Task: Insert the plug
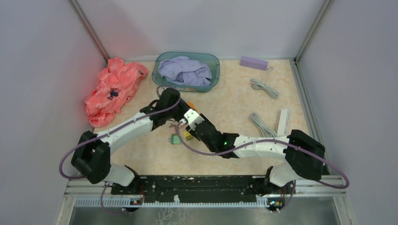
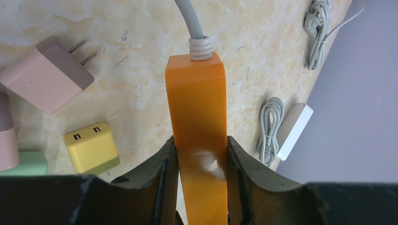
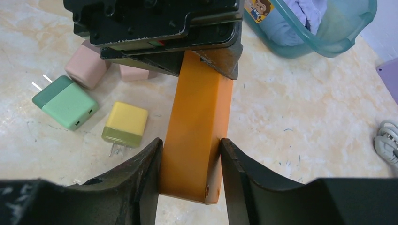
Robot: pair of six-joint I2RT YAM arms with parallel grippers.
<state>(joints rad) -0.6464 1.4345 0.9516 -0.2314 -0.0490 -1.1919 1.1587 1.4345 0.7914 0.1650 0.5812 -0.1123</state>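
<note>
On your table (image 1: 230, 101), back centre, you've got a teal basket (image 1: 216, 70) w/ a lilac cloth (image 1: 185, 70) bunched inside. Left of it, a coral garment (image 1: 112, 89) lies crumpled against the left wall. Back right there's a purple box (image 1: 253, 62), w/ a coiled grey cable (image 1: 264, 87) near it on your side. Closer to you, a 2nd coiled cable (image 1: 261, 124) sits just beside a white block (image 1: 283, 122).

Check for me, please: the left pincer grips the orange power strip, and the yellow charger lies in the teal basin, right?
Not quite. The yellow charger lies on the table, as the left wrist view shows; the left pincer does grip the orange power strip.
</note>
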